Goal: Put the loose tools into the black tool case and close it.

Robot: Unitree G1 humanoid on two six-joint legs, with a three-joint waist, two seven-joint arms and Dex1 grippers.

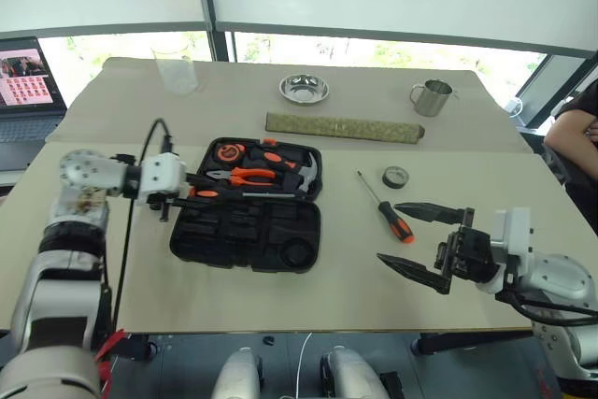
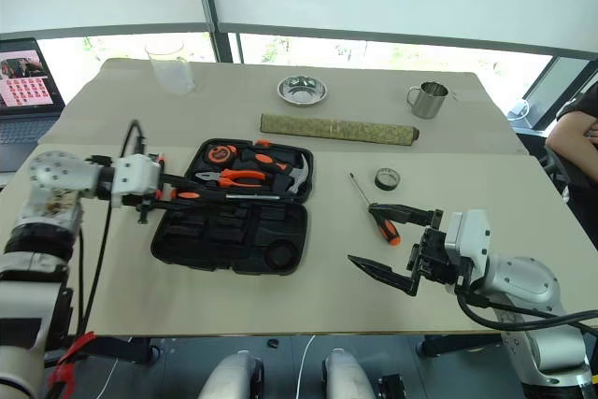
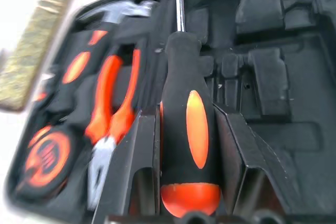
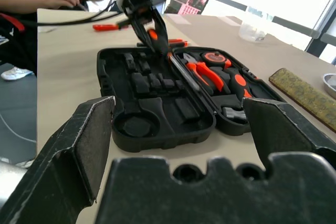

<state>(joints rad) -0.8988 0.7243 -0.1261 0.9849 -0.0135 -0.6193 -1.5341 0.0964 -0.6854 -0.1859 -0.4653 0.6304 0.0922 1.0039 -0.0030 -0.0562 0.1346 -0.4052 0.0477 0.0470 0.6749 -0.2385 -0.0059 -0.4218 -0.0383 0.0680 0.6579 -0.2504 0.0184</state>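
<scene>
The black tool case [image 1: 248, 231] lies open on the table [image 1: 486, 287], lid flat, with pliers [image 1: 245, 175], a hammer [image 1: 304, 172] and a tape measure [image 1: 227, 150] seated in the far half. The near half shows bare recesses.

The left gripper [image 1: 192, 195] is over the case's left edge. Its fingers [image 3: 239, 161] are closed on the handle of a long screwdriver [image 3: 186, 129], gripping it near the butt end with the shaft pointing across the case along the hinge line. The tool is held roughly level above the recesses, not yet seated.

The right gripper [image 1: 420, 245] hovers to the right of the case, fingers spread wide and holding nothing.

A second screwdriver [image 1: 385, 207] lies loose on the table between the case and the right gripper. A small dark tape roll [image 1: 395, 177] sits just beyond it. In the right wrist view an orange item [image 4: 107, 26] lies on the table beyond the case; what it is cannot be told.

Handling judgement: the screwdrivers are rigid and light, with a rubbery handle that should grip well; the bare shaft is thin and likely slippery, so the handle middle is the place to hold. The tape roll is low and round, best pinched across its rim. The case is stiff plastic; the lid should be lifted from its free edge once every tool sits flush.
</scene>
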